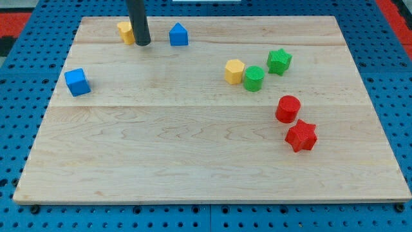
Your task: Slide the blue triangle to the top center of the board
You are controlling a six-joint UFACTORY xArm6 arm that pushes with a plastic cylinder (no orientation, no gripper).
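The blue triangle (178, 35) sits near the view's top edge of the wooden board (193, 148), a little left of centre. My tip (143, 43) rests on the board just left of the blue triangle, with a small gap between them. A yellow block (125, 31) lies right behind the rod on its left side, partly hidden by it.
A blue cube (77, 82) lies at the view's left. A yellow hexagon (234, 71), a green round block (253, 78) and a green star (279, 61) cluster right of centre. A red cylinder (288, 109) and a red star (301, 135) lie lower right.
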